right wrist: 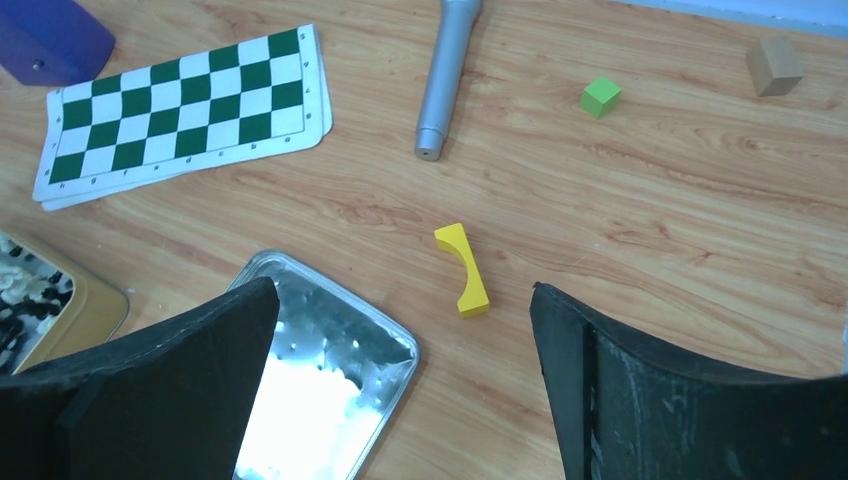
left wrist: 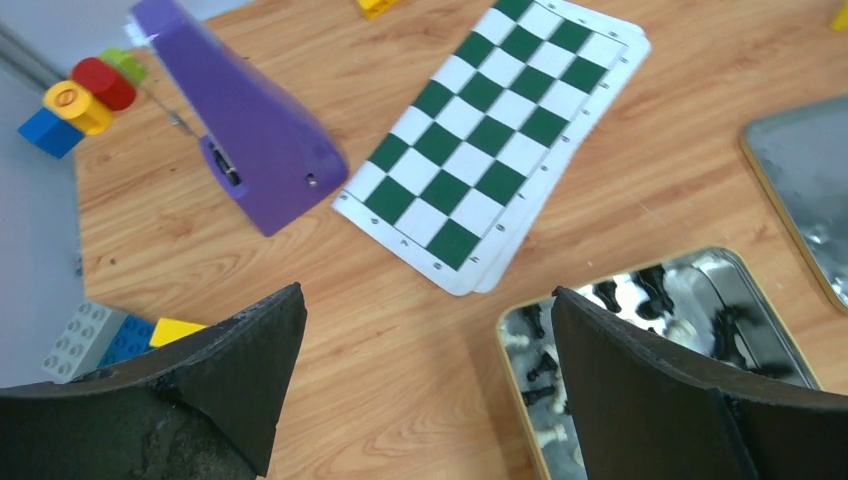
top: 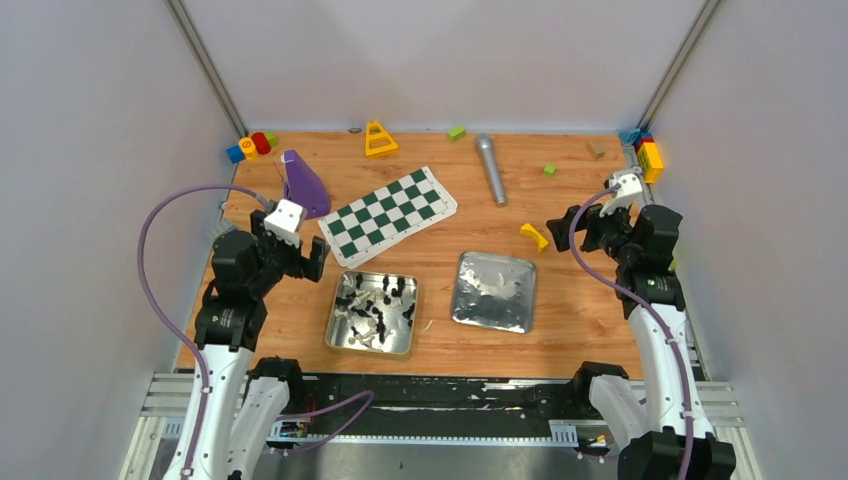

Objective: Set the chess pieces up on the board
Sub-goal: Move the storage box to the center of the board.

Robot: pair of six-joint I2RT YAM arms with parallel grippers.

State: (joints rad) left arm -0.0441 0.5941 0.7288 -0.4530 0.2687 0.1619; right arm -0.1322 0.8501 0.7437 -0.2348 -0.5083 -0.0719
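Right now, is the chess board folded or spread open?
Folded in half. The board shows only four squares across and eight along, and the edge of a second layer sticks out beneath its near corner.

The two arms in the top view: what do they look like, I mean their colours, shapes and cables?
The left arm and the right arm both have white lower links, with black joints and black upper parts. Each carries a small white block at the wrist and a looping purple cable. The wrist views show the fingers as matte black wedges that taper to blunt tips.
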